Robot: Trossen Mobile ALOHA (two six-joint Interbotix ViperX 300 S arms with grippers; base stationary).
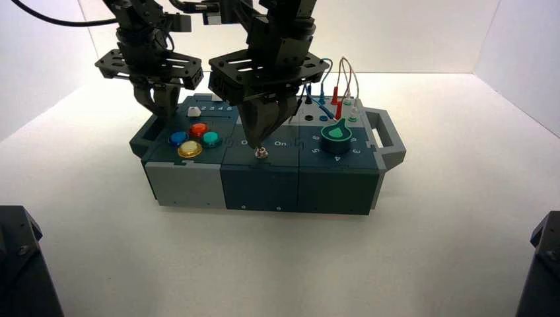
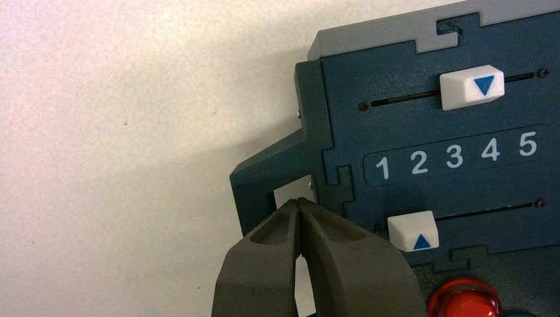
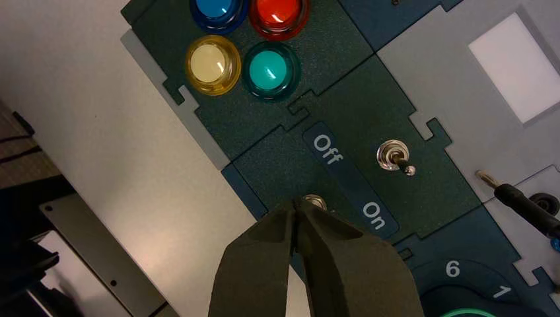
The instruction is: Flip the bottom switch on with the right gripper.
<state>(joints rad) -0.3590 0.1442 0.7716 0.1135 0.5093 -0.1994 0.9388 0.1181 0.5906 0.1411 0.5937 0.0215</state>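
Observation:
The bottom switch (image 1: 262, 153) is a tiny silver toggle at the front edge of the box's middle dark panel. In the right wrist view only its round nut (image 3: 315, 201) shows; the lever is hidden behind my fingertips. My right gripper (image 1: 260, 141) hangs right over it, fingers shut to a point and empty. In the right wrist view its tips (image 3: 295, 203) sit at the nut, on the side towards "Off" (image 3: 328, 150); "On" (image 3: 374, 214) lies on the other side. My left gripper (image 1: 160, 109) is shut and idle over the box's left handle (image 2: 264, 178).
A second silver toggle (image 3: 394, 158) sits farther back, its lever leaning towards "On". Blue, red, yellow and teal buttons (image 3: 270, 69) fill the left panel. A green knob (image 1: 337, 133) and plugged wires (image 1: 337, 92) are on the right. Two white sliders (image 2: 471, 86) flank the numbers 1 to 5.

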